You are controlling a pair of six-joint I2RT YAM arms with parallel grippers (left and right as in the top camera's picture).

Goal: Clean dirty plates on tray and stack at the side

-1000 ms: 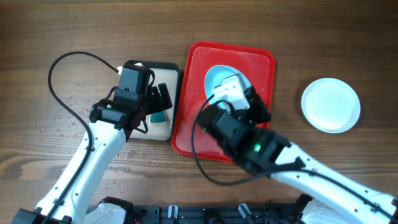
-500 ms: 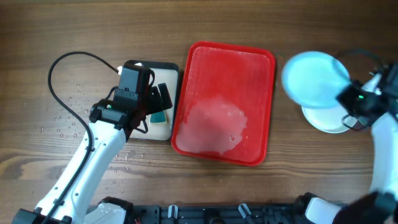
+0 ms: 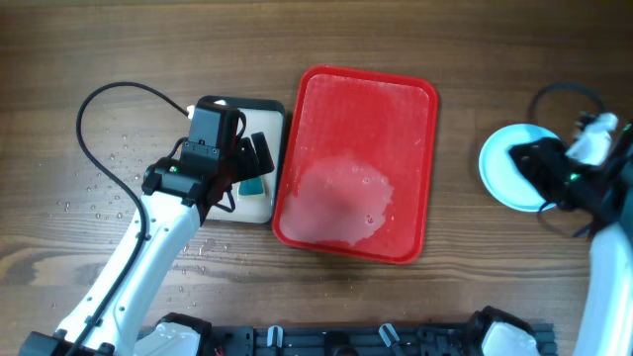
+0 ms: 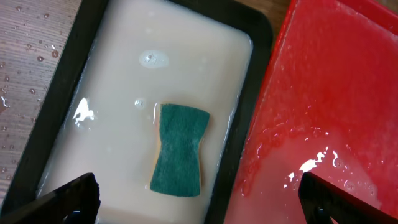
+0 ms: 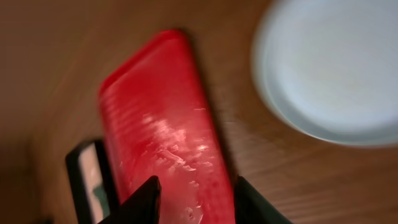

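Observation:
The red tray (image 3: 356,163) lies in the middle of the table with no plate on it, only a wet patch; it also shows in the left wrist view (image 4: 336,93) and the right wrist view (image 5: 161,124). A pale blue plate (image 3: 499,168) lies on the table to the tray's right, seen blurred in the right wrist view (image 5: 329,68). Anything under it is hidden. My right gripper (image 3: 526,160) (image 5: 196,202) is open and empty, over the plate's right part. My left gripper (image 3: 247,163) (image 4: 205,202) is open and empty above a green sponge (image 4: 180,149).
A small black-rimmed beige tray (image 3: 259,111) (image 4: 124,87) holding the sponge and some water stands against the red tray's left side. Water drops are scattered on the wood at the left (image 3: 109,168). A black cable (image 3: 84,129) loops at the left.
My right arm carried the pale blue plate from the red tray to the right, set it on the white plate there and let go. The left arm has not moved.

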